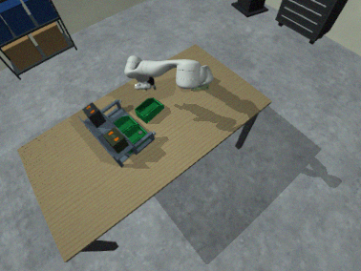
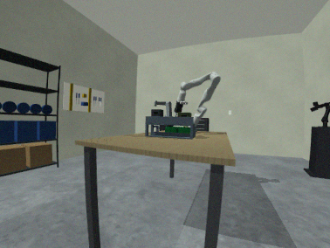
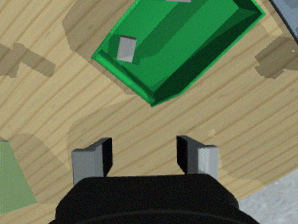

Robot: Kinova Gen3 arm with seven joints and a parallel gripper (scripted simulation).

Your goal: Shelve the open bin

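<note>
The open green bin (image 1: pixel 149 109) lies on the wooden table beside the small grey shelf (image 1: pixel 116 132). In the wrist view the bin (image 3: pixel 178 28) holds two small grey parts (image 3: pixel 127 48) and lies ahead of my fingers. My gripper (image 3: pixel 144 150) is open and empty, above the table and apart from the bin's near corner. It also shows in the top view (image 1: pixel 143 86), behind the bin. The shelf holds green bins (image 1: pixel 130 128) in a row under a low board, with dark boxes (image 1: pixel 95 114) on top.
The arm's base (image 1: pixel 192 74) stands at the table's far edge. A storage rack with boxes (image 1: pixel 29 35) stands on the floor at the far left. A dark cabinet (image 1: pixel 310 14) stands at the top right.
</note>
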